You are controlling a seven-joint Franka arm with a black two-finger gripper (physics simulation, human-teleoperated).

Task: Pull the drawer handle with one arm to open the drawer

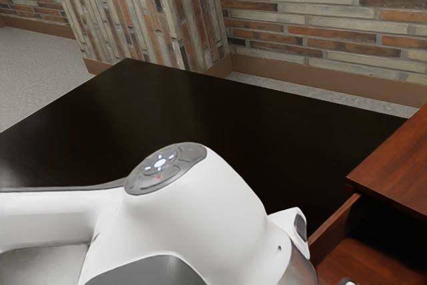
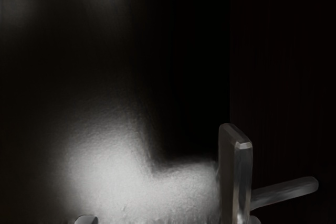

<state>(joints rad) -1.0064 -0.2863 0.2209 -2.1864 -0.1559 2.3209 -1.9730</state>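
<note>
Overall, the dark table point(image 1: 200, 118) spanned the exterior view. The white arm point(image 1: 200, 231) reached toward the exterior view's right, where a reddish wooden cabinet point(image 1: 393, 171) stood. Its drawer point(image 1: 333, 228) sat partly pulled out beneath the cabinet top. The metal handle point(image 2: 234, 177) was close by the gripper point(image 2: 169, 220). Whether the gripper was open or closed could not be told.

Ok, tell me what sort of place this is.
Probably a simulated indoor room, plain rather than homely: brick walls, a pale carpeted floor, and a dark table beside a reddish wooden drawer cabinet.
</note>
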